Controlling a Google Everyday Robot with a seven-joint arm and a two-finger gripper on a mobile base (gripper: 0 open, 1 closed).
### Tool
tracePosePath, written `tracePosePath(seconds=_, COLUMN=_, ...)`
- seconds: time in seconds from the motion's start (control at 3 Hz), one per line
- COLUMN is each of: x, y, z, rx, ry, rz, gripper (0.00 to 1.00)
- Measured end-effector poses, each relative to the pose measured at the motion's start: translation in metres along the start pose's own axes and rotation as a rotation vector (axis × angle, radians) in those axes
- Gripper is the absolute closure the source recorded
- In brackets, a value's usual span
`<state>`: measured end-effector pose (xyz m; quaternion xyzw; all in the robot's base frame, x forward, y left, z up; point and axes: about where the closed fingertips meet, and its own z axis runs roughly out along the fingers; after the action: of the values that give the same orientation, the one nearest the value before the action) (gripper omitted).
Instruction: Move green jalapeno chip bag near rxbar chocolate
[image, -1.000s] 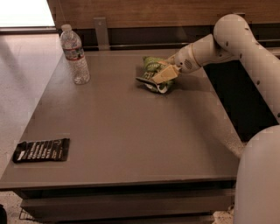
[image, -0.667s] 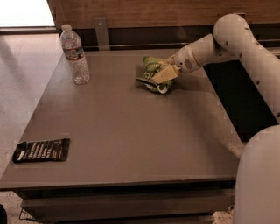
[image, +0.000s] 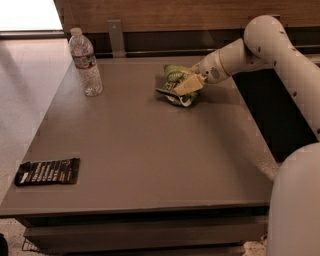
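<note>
In my one camera view, the broad grey-brown rectangular worktop (image: 150, 150) fills most of the frame. My white jointed robot arm (image: 260, 45) reaches in from the right edge toward the far side. Its gripper (image: 176, 90) sits over the far-right part of the worktop, a little in from the far edge. The fingers (image: 189, 84) look clamped on the green jalapeno chip bag (image: 174, 74), a small crinkly foil packet with pale edges. One tan finger lies across the top of it and a dark one shows beneath. I cannot tell whether the bag rests on the surface or is just off it.

The rxbar chocolate (image: 47, 171), a flat black rectangular wrapper with rows of white lettering, lies at the near-left corner, well apart from the bag. A clear plastic water bottle (image: 86, 62) with a white cap stands upright near the far-left corner.
</note>
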<state>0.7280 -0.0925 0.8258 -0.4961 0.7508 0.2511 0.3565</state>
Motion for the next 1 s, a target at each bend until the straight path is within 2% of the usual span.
tracePosePath(seconds=1.0, x=-0.0005, y=0.0001, z=-0.0005, rx=0.000, ry=0.000, rz=0.000, gripper=1.00)
